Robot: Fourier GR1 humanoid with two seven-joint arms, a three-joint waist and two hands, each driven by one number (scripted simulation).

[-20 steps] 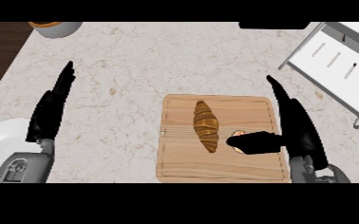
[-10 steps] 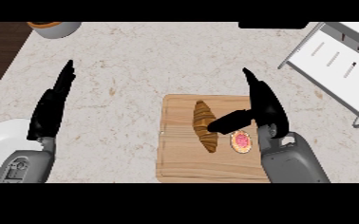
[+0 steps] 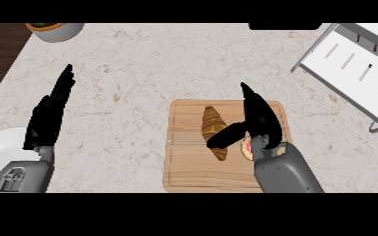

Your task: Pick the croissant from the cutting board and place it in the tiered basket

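Note:
A brown croissant [image 3: 212, 128] lies lengthwise on the left half of the wooden cutting board [image 3: 188, 170]. My right hand [image 3: 257, 117] hovers over the board's right half with straight fingers pointing away. Its thumb reaches left across the croissant's lower part. That hand is open and holds nothing. A small pink round thing [image 3: 246, 150] shows on the board under the right wrist. My left hand [image 3: 49, 114] rests open at the left, fingers up. The white tiered basket [image 3: 347, 70] stands at the right edge.
A grey bowl with something orange in it [image 3: 53, 30] sits at the back left corner. A white plate [image 3: 13, 141] shows at the left edge beside my left forearm. A dark object [image 3: 284, 26] is at the counter's back edge.
My right hand has moved left and forward over the board, from its right edge to beside the croissant, and the thumb now lies across the croissant. The left hand has stayed put.

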